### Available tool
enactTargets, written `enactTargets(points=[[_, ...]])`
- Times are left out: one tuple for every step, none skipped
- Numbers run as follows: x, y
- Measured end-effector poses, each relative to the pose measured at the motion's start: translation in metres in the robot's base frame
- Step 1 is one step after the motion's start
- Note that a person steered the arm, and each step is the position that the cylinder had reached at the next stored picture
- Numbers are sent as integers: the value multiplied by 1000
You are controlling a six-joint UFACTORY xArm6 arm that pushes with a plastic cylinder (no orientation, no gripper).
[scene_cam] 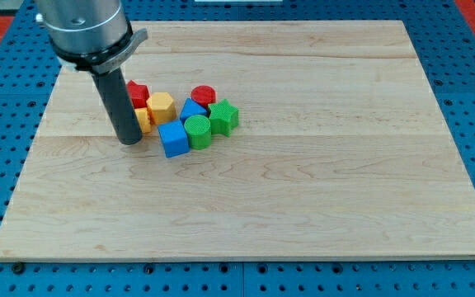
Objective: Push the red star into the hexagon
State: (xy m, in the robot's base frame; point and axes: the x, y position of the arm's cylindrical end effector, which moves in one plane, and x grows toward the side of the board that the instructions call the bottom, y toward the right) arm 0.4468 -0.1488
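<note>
My tip (129, 141) rests on the board just left of a cluster of blocks. The red star (138, 92) lies right behind the rod, partly hidden by it. The yellow hexagon (162, 107) sits just right of the red star, touching or nearly touching it. A second yellow block (143, 120) is pressed against the rod's right side, between my tip and the hexagon, partly hidden.
A blue cube (173, 139), a green cylinder (197, 130), a green star (223, 117), a blue triangular block (191, 110) and a red cylinder (203, 96) crowd together right of the hexagon. The wooden board (320, 165) lies on a blue pegboard.
</note>
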Motion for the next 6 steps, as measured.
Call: enactTargets(points=[[6, -30], [10, -92], [-39, -115], [-78, -66], [-71, -32], [-68, 9]])
